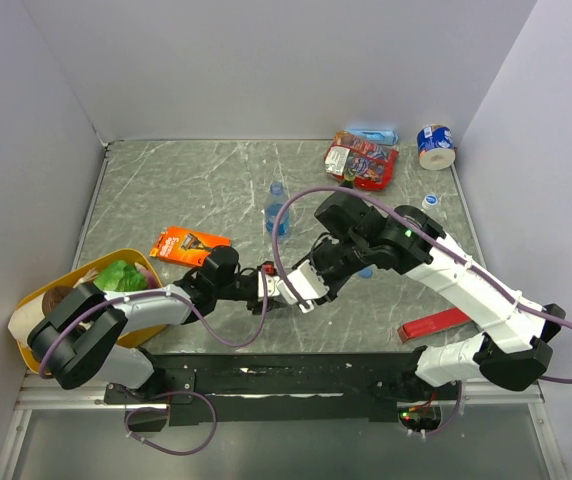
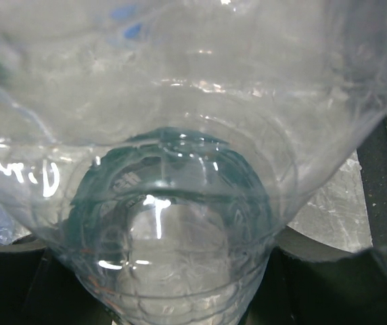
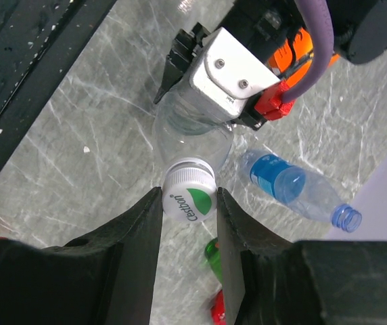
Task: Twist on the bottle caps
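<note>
Clear bottle (image 3: 192, 139) first: the left claw (image 3: 203, 108) is clamped around its body, so close that the left wrist view shows only clear plastic wall and the narrowing towards the neck. The neck points at the right claw (image 3: 189, 203). Its two dark fingers (image 3: 136, 237) are drawn in narrow, one on each side of the Cestbon cap (image 3: 189, 195), and seem to touch its rim. The white-and-green cap sits on the bottle's mouth, right between those fingertips. We cannot tell whether any thread has caught yet.

We judge the step in hand to be the turning-on. To do it well:
- Keep the cap square to the neck; a tilt would cross the threads.
- Press lightly along the neck while the right wrist turns.
- Let the left claw hold firm but not crush the thin wall.
- Release and re-grip when the wrist runs out of turn.

Off to the outer side of the right finger, a blue-labelled water bottle (image 3: 295, 191) waits on the table, well apart.
</note>
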